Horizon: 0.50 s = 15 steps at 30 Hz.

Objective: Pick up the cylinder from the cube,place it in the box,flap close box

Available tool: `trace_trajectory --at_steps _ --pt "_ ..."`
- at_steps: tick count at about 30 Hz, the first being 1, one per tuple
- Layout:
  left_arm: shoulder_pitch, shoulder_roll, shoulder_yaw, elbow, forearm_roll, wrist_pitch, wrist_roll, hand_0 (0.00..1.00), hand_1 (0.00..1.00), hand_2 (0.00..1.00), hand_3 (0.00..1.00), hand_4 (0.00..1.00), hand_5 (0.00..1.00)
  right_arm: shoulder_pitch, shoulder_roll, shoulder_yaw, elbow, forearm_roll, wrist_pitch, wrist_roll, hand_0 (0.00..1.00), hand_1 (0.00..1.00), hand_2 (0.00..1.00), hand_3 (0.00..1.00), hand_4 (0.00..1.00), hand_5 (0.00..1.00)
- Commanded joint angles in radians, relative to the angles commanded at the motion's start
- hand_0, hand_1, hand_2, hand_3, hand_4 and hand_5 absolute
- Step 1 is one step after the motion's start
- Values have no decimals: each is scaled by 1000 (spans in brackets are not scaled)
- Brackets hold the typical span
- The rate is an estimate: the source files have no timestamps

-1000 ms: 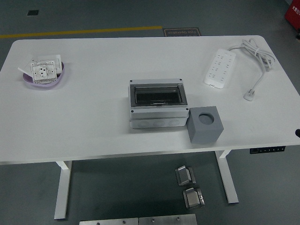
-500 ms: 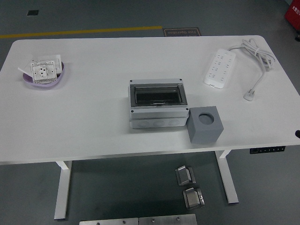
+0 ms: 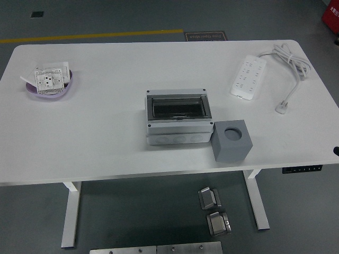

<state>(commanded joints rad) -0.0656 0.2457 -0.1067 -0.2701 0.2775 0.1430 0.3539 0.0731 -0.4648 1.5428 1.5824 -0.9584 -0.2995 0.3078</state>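
- Grey workshop floor with a yellow line (image 3: 92, 36) lies beyond a white table (image 3: 106, 137); no robot hand shows anywhere, so I cannot tell whether the fingers are wide, narrow or holding anything.
- Nothing grips the task's things: the grey cube (image 3: 231, 140) stands near the table's near edge, touching or just beside the right near corner of the box (image 3: 178, 116).
- A round recess (image 3: 231, 133) sits in the cube's top; the cylinder would be there, though I cannot tell whether one fills it or the hole is bare.
- The box looks shut under its dark window, as far as I can judge, so it may need opening first.
- Judgement for a good pick: come straight down over the recess from the right, pinch the cylinder's rim, and lift straight up so the cube does not tip or shove the box.
- Far right, a power strip (image 3: 247, 77) and its cord (image 3: 291, 61) lie well apart; far left sits a purple dish (image 3: 50, 87) of white parts.
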Motion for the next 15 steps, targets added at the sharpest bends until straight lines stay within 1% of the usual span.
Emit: trace_trajectory --at_steps 4,5,10,11,15 --pt "-5 1 -6 -1 5 -1 -1 692 681 591 672 627 365 -3 3 9 0 1 2 1 659 673 682 714 767 339" --pt "-6 3 -6 -1 5 0 -1 692 681 592 674 630 366 -5 4 14 0 3 2 2 686 679 706 770 769 339" --pt "-8 8 2 0 -3 -1 0 692 681 592 674 630 366 -10 9 30 1 5 2 3 686 679 706 770 769 339" --pt "-8 9 3 1 -4 -1 0 692 681 592 673 631 366 -10 10 32 1 3 2 3 764 753 792 847 772 343" --pt "-7 8 7 1 -6 -2 1 692 681 592 673 631 366 -10 13 35 2 -2 0 0 764 753 792 847 772 343"
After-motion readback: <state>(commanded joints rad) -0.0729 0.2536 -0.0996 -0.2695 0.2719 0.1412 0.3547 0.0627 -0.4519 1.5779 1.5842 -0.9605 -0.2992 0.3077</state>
